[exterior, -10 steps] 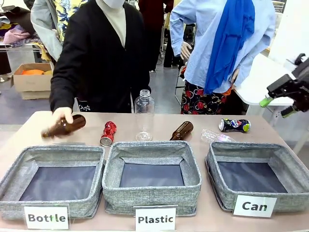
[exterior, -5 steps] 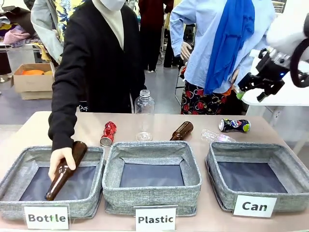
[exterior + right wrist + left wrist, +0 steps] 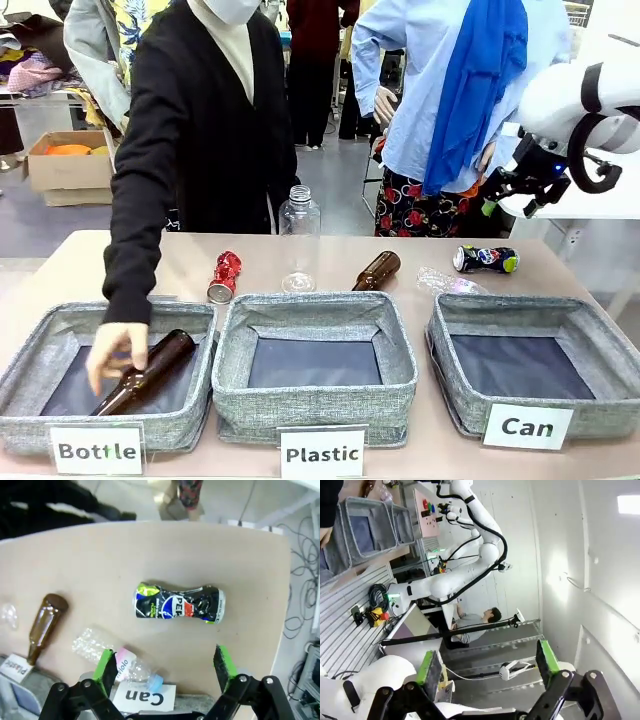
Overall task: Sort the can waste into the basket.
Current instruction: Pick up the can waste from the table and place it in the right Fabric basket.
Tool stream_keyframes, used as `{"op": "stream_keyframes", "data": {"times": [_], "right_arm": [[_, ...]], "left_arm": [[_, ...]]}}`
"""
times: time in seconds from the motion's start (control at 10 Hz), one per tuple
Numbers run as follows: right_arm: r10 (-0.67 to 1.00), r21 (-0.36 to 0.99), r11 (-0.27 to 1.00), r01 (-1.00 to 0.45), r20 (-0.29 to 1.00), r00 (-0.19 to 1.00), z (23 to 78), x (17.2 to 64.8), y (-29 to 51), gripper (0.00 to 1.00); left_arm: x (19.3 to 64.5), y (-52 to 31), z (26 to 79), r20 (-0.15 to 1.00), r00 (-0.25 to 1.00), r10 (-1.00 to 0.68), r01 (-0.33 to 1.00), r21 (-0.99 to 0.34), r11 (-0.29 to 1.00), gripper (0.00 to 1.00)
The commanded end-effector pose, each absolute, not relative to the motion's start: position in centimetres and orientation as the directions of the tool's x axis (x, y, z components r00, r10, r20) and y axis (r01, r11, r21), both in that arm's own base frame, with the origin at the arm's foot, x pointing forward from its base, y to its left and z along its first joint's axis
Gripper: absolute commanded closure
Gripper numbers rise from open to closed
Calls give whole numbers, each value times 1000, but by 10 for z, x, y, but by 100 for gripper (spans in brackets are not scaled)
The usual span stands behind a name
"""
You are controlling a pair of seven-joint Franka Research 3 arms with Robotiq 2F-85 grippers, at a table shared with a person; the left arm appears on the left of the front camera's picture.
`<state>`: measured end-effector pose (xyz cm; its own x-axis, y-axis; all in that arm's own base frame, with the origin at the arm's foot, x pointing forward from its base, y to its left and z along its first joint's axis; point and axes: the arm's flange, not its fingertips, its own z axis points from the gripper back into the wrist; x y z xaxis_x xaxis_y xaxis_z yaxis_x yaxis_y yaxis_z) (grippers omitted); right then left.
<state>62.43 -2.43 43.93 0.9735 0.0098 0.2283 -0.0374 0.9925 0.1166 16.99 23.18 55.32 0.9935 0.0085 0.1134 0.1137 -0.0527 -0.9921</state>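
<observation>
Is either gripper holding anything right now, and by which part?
Nothing. The left gripper and right gripper are both open and empty; the dark can lies untouched.

One brown bottle [image 3: 150, 368] is in the Bottle bin [image 3: 120, 308], another brown bottle [image 3: 376, 270] near a seemingly crushed clear bottle [image 3: 447, 282].

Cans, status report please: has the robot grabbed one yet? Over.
Left gripper open, aimed away from table. Right gripper open over dark can. Red can on table too, basket empty. Crushed plastic bottle lies between dark can and basket.
</observation>
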Motion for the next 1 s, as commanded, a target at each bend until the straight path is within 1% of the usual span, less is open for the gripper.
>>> {"op": "stream_keyframes", "data": {"times": [0.0,0.1,0.2,0.3,0.4,0.5,0.6,0.7,0.8,0.9], "right_arm": [[188,61,978,-199,158,970,437,636,-26,0],[374,80,917,-391,168,912,436,642,-23,0],[568,34,811,-584,187,801,439,644,-24,0],[693,-29,708,-706,219,687,444,643,-21,0],[760,-107,643,-758,205,617,444,646,-16,0],[794,-147,605,-783,186,579,439,651,-12,0],[830,-122,553,-824,164,533,435,655,-9,0],[855,-84,512,-855,144,498,432,659,-10,0],[854,-96,520,-849,98,511,430,661,-14,0],[834,-91,552,-829,80,546,429,662,-16,0]], "left_arm": [[175,199,562,64,997,-46,64,-998,-2,0],[183,183,560,47,994,-99,49,-999,18,0],[190,167,556,26,990,-141,32,-999,44,0],[194,149,550,-5,983,-185,5,-998,56,0],[200,128,543,-44,972,-229,-25,-996,83,0],[204,113,536,-82,961,-265,-59,-994,93,0],[209,93,532,-127,953,-276,-106,-990,91,0],[213,72,525,-174,953,-246,-160,-984,76,0],[215,51,515,-215,951,-222,-203,-976,73,0],[219,27,504,-269,938,-219,-254,-962,98,0]]}}
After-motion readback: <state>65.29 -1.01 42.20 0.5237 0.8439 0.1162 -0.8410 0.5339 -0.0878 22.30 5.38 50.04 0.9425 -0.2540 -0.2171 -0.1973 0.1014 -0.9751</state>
